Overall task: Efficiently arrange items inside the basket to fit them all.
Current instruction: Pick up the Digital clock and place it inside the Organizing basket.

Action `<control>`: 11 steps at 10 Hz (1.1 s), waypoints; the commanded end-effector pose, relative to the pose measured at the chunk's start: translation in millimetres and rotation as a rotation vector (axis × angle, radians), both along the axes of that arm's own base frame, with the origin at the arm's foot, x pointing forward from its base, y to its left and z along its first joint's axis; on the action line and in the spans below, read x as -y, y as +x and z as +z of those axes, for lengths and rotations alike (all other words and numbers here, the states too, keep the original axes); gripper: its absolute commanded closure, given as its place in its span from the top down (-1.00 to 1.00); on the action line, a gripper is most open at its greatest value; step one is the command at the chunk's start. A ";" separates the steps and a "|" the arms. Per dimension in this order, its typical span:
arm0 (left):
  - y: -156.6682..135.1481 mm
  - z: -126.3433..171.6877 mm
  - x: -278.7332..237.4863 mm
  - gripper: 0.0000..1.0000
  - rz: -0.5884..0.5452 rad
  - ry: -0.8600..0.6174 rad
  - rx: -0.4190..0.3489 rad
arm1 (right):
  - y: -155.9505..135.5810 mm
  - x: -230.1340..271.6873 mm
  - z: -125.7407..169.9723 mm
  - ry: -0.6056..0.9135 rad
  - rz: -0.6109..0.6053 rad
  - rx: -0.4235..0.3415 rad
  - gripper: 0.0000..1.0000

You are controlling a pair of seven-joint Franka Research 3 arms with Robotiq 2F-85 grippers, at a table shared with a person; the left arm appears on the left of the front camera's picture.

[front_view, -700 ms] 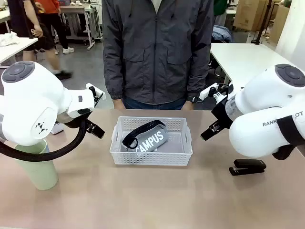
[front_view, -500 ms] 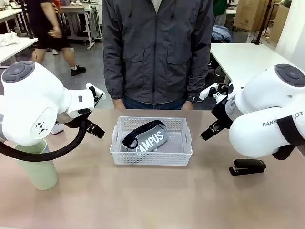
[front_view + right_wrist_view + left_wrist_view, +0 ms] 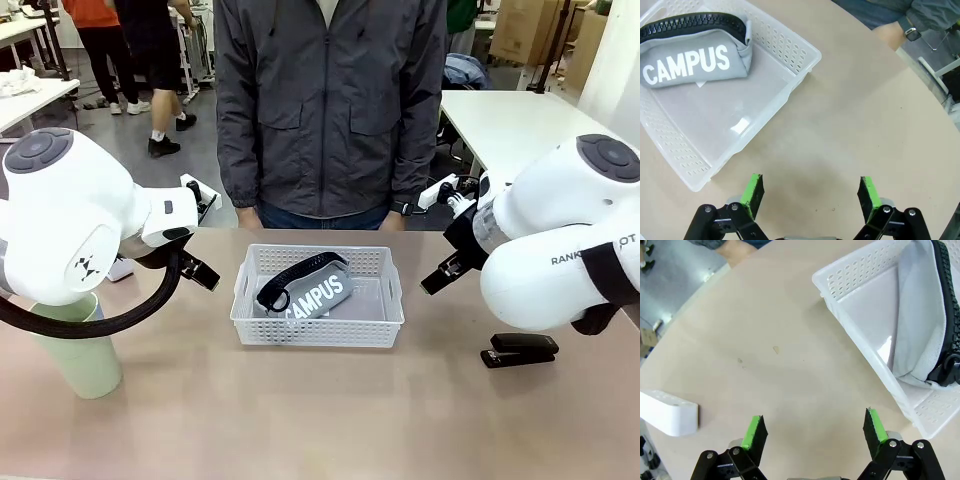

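The white perforated basket (image 3: 318, 322) stands mid-table with the grey "CAMPUS" pouch (image 3: 320, 294) lying in its left half, black strap on top. In the left wrist view my left gripper (image 3: 814, 430) is open over bare tabletop, the basket (image 3: 860, 310) and pouch (image 3: 920, 335) to its upper right and a small white block (image 3: 667, 412) to its left. My right gripper (image 3: 810, 192) is open too, hovering over the table beside the basket's (image 3: 755, 135) empty half, with the pouch (image 3: 695, 67) beyond. A black stapler (image 3: 519, 350) lies at the right. The pale green cup (image 3: 78, 345) stands at the left.
A person in a dark jacket (image 3: 330, 110) stands at the table's far edge, a hand (image 3: 890, 35) with a wristwatch resting near it. The left arm (image 3: 70, 215) and right arm (image 3: 560, 245) flank the basket. Open tabletop lies in front of the basket.
Neither arm nor any item on the table has moved. Only people walking in the background have shifted.
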State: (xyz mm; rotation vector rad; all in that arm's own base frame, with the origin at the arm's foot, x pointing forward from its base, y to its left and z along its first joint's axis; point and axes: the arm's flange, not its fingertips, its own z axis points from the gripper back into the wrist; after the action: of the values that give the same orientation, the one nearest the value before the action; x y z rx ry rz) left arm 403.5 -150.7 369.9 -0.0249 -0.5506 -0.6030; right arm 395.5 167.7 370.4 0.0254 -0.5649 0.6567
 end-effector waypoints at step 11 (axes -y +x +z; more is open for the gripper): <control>-96.3 131.4 -71.5 1.00 -0.051 -0.485 -0.340 | -91.6 85.5 135.1 0.650 -0.086 -0.328 1.00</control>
State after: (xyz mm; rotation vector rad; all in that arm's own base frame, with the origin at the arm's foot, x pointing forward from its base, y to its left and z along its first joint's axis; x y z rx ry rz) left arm 327.8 -116.1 488.7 -0.5216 -0.3721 -0.5849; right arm 329.8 122.8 489.8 0.5541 -0.4020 0.4428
